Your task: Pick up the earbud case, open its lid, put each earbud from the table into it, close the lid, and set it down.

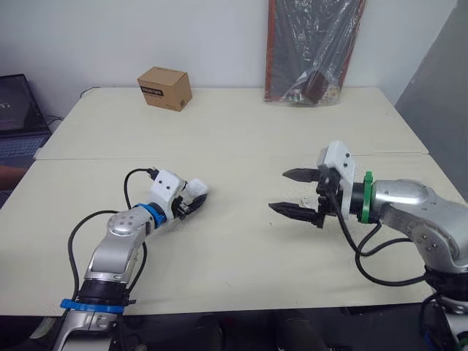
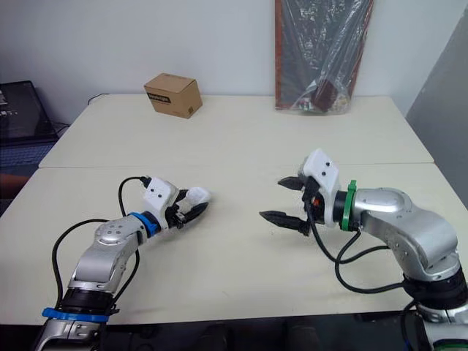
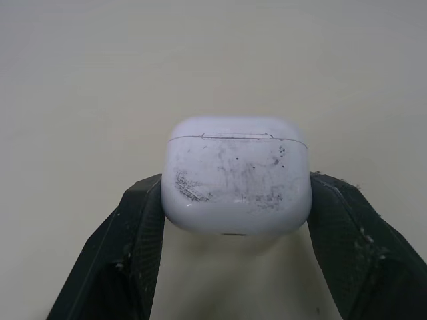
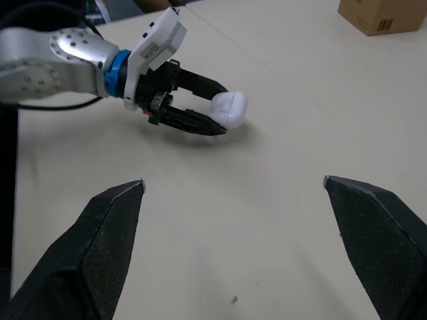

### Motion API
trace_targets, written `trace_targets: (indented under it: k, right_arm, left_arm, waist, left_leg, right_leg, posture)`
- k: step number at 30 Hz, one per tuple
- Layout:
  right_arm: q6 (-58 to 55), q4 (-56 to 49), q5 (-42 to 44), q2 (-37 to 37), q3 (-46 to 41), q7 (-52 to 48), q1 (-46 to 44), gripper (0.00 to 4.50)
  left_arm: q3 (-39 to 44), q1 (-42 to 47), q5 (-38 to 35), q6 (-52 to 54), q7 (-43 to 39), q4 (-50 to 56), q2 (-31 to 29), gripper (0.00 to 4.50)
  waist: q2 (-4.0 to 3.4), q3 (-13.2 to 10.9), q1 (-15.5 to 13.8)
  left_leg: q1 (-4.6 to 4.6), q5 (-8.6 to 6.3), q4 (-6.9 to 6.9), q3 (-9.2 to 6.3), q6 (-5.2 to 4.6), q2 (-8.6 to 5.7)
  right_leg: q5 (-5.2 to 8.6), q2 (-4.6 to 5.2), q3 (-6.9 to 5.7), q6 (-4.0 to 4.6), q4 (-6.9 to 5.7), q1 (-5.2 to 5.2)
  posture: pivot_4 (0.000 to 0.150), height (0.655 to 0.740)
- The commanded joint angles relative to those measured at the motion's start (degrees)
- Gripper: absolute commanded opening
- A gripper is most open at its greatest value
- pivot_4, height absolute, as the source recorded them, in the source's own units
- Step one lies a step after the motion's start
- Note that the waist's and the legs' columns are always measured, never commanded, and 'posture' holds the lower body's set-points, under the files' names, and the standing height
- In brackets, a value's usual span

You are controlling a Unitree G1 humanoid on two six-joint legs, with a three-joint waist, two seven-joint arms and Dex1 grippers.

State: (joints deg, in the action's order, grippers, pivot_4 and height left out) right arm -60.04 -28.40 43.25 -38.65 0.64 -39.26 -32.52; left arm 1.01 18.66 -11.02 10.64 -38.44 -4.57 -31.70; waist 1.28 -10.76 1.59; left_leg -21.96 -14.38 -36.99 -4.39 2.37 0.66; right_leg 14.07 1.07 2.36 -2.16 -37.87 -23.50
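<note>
- The desk (image 1: 241, 131) is pale cream and matte; a seam (image 1: 219, 156) runs across it beyond both sets of jaws, where two tops meet.
- A white wall (image 1: 219, 36) closes the far side of the room.
- A small cardboard box (image 1: 164, 88) sits far beyond the left jaws, near the desk's back edge.
- A red-edged board wrapped in clear plastic (image 1: 314, 51) leans on the wall, far beyond the right jaws.
- An open laptop (image 1: 18, 110) stands off to the outer side of the left jaws, past the desk's edge.
- The left jaws are pinching the earbud case (image 3: 237, 177): one black finger (image 3: 127, 240) presses each side of it.
- The case is white and scuffed with grey marks, and its lid line shows shut.
- It sits low at the desk; whether it rests on the surface cannot be told.
- The right jaws are spread wide and hold nothing, with the fingertips (image 1: 292, 210) clear of the desk.
- They face the left jaws across bare desk, well apart from the case.
</note>
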Motion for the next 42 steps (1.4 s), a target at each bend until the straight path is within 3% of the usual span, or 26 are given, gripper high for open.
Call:
trace_targets:
  k: [1, 8, 16, 29, 42]
  right_arm:
    - [-8.0, 2.4, 5.8, 0.9, -3.6, 2.2, -3.7, 4.50]
    - [-18.1, 7.3, 12.5, 6.1, -7.4, 7.4, -9.0, 4.50]
    - [-32.1, 15.2, 19.9, 16.8, -16.9, 18.0, -15.0, 4.50]
    - [-32.5, 22.0, 31.4, 21.6, -19.1, 33.5, -16.6, 4.50]
    - [-30.1, 23.4, 40.0, 21.2, -17.6, 40.8, -16.6, 4.50]
  left_arm:
    - [0.8, 2.3, 0.0, -7.6, -3.5, 1.7, -1.3, 2.75]
    - [-0.9, 6.5, 0.5, -18.3, -9.7, 1.8, -1.9, 2.75]
    - [-5.0, 11.7, 2.5, -26.4, -14.8, 4.7, -1.9, 2.75]
    - [-7.7, 13.9, 2.5, -27.4, -17.2, 9.0, -2.0, 2.75]
    - [-8.1, 14.7, 3.4, -26.9, -16.4, 8.5, -0.8, 2.75]
  waist:
    - [0.00, 0.0, 0.0]
    - [-0.01, 0.0, 0.0]
    - [-0.02, 0.0, 0.1]
    - [-0.04, 0.0, 0.3]
    - [-0.05, 0.0, 0.3]
  left_leg:
    - [0.00, 0.00, 0.01, 0.00, 0.00, -0.01]
    - [-0.07, -0.01, 0.06, 0.02, -0.01, -0.01]
    - [-0.11, -0.01, 0.03, 0.02, -0.02, 0.00]
    - [-0.12, -0.01, 0.05, 0.03, -0.03, 0.01]
    - [-0.14, -0.01, 0.06, 0.02, -0.04, 0.03]
  right_leg:
    - [0.00, 0.00, 0.00, 0.00, 0.01, 0.00]
    - [0.00, -0.01, 0.00, 0.00, 0.06, -0.03]
    - [-0.01, -0.03, -0.01, 0.00, 0.02, -0.06]
    - [0.00, -0.07, 0.01, -0.02, -0.02, -0.09]
    - [0.01, -0.09, 0.01, -0.03, 0.00, -0.10]
  posture:
    - [0.150, 0.7400]
    - [0.150, 0.7400]
    - [0.150, 0.7400]
    - [0.150, 0.7400]
    - [0.150, 0.7400]
